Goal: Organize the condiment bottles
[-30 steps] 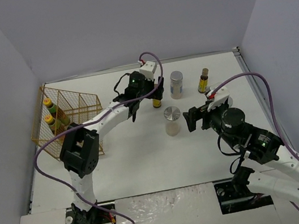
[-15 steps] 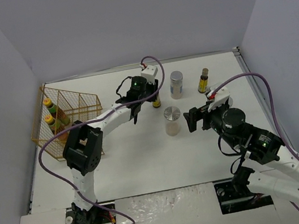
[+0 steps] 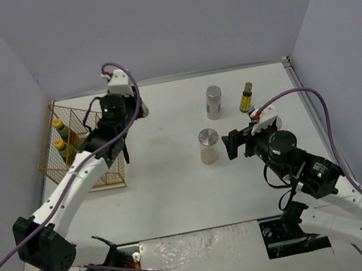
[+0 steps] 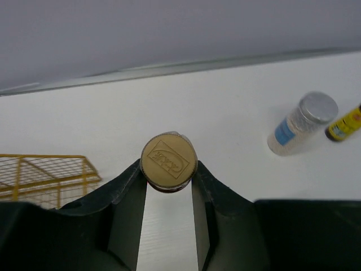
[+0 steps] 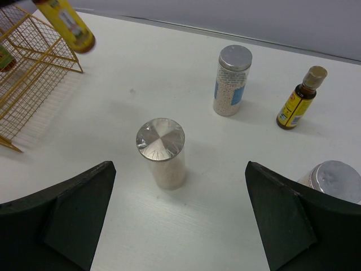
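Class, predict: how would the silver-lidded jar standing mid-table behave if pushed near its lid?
The jar stands tall and narrow, so it would probably tip. Being round-sided, it would likely roll afterwards. Its smooth-looking wall may slip when gripped.

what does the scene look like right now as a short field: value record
left pincer: shut on a slim dark bottle, close to the gold wire rack
right pincer: open, empty, facing the plain jar
in rack: two yellow-capped sauce bottles
on table: plain jar, blue-labelled jar, second slim bottle
third jar: only its lid shows, at the lower right of the right wrist view
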Controlling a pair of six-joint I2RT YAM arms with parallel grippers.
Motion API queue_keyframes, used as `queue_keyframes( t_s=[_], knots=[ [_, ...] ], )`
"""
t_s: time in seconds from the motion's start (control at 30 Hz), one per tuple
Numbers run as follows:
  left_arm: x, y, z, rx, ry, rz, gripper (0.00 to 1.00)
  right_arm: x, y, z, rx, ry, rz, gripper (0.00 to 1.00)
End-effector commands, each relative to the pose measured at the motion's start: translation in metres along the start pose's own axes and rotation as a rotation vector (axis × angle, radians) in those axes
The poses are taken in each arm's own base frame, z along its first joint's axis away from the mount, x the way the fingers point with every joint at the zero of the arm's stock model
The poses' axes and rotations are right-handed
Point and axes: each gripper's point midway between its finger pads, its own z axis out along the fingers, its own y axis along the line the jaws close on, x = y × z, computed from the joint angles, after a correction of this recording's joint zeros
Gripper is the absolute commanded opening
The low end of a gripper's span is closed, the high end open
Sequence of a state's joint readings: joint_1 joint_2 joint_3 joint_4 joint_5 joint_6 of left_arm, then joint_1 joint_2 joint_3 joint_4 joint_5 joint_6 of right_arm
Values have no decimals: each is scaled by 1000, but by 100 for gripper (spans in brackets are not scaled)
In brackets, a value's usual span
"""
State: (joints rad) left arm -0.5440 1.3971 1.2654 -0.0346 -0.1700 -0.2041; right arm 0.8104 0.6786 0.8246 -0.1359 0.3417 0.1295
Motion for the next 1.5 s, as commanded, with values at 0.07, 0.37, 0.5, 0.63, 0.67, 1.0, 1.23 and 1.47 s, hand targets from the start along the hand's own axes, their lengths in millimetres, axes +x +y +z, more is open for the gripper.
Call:
queue_keyframes(
  t_s=[0.07, 0.37, 0.5, 0.63, 0.67, 1.0, 1.23, 1.47],
  knots=[
    [-33, 105, -37, -286, -111, -113, 0, -19, 10, 9, -33, -73, 28, 96],
    [-22, 150, -14, -355, -111, -153, 0, -15, 13, 11, -44, -68, 29, 96],
    [-6, 160, 2, -380, -97, -148, 0, -11, 10, 11, -37, -65, 29, 96],
    [11, 167, 18, -402, -65, -150, 0, -7, 11, 12, -37, -54, 28, 96],
    [15, 167, 20, -398, -60, -154, 0, -7, 11, 12, -37, -55, 28, 96],
    [32, 170, 36, -392, -46, -171, 0, -4, 11, 14, -33, -47, 23, 96],
    [42, 172, 40, -397, -27, -181, 21, -1, 12, 17, -31, -34, 18, 96],
    [45, 171, 37, -396, -1, -187, 46, -5, 13, 22, -21, -28, 18, 97]
  ],
)
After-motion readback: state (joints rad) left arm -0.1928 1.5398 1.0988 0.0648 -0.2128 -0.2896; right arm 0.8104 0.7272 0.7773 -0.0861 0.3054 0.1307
